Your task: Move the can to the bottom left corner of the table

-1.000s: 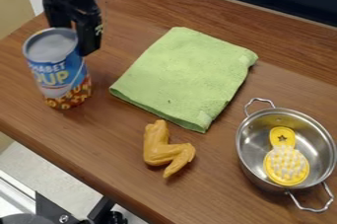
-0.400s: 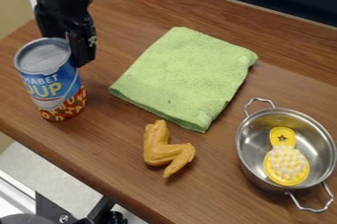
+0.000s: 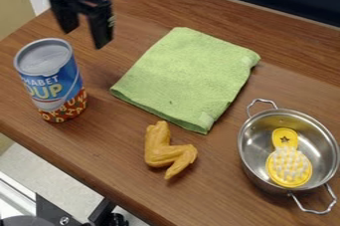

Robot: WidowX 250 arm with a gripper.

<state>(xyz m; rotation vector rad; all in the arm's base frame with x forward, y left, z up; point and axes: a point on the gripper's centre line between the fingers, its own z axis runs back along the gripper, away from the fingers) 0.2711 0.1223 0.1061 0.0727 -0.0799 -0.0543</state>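
Seeing 1 soup can (image 3: 50,83) upright near left edge of table (image 3: 100,145) | gripper (image 3: 84,37) apart from it | jaws wide

One camera looks down at a slant over the tabletop (image 3: 219,180)

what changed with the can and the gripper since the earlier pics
The can shifted a little toward the camera and slightly left, then stayed put over the last two pictures. The gripper, earlier right at the can, has let go and backed off up the view and slightly right, its fingers now apart. The green cloth, toy chicken wing, and pot with its yellow item are unchanged.
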